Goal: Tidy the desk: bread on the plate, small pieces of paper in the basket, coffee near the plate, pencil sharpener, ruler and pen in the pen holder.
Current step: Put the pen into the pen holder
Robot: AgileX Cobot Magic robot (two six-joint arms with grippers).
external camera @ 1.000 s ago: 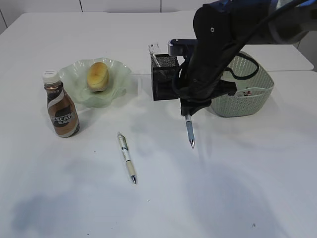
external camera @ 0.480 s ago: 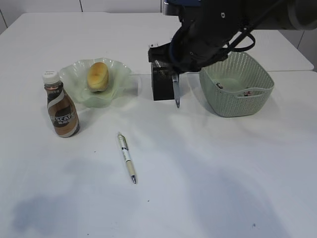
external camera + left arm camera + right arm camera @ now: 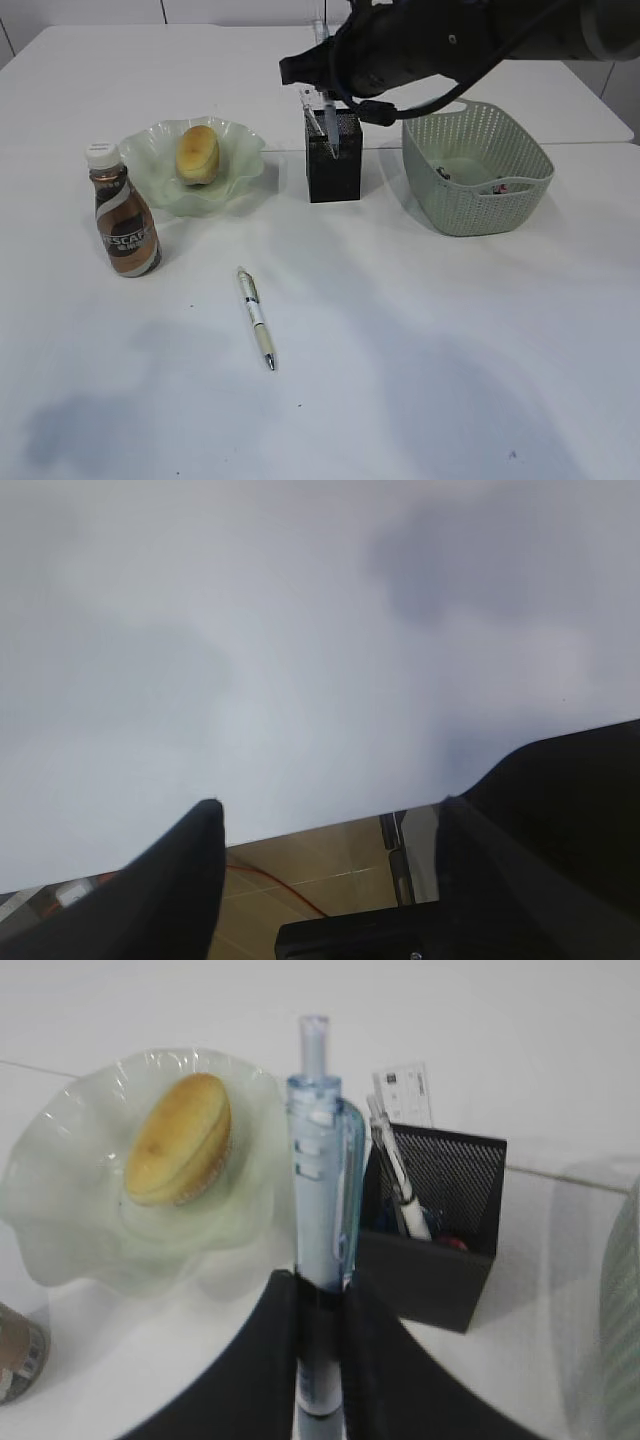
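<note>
The right pincer (image 3: pixel 320 1360) is clenching a pale blue translucent plastic pen (image 3: pixel 322 1230) by its lower barrel, the black fingers (image 3: pixel 375 1360) pressing it from both sides while the clip end is pointing away from the wrist. In the exterior view the pen (image 3: pixel 328 125) is hanging at a slant with its tip just in front of the small black square metal-mesh pen holder (image 3: pixel 333 160), directly below the pincer. A clear plastic ruler (image 3: pixel 405 1088) with printed marks and a white pen (image 3: pixel 395 1175) are already standing inside it.

To do this step well, I judge the tip should be steered into the free gap beside those things, with the barrel brought closer to upright before releasing, since the mesh cup is light and a sideways push on its rim could tip it.

To the pincer's left, the oval golden-brown crusty bread (image 3: pixel 197 152) is lying in the pale green translucent plate (image 3: pixel 240 160) with its ruffled rim, and the glossy brown coffee bottle (image 3: pixel 122 212) with white cap is standing beyond it. To its right is sitting the pale green woven-look plastic basket (image 3: pixel 480 205). A second slim white-and-cream pen (image 3: pixel 255 317) is lying on the smooth white worktop (image 3: pixel 430 350), well apart and nearer the camera.

The left pincer (image 3: pixel 320 850) is standing released and empty over bare worktop.
</note>
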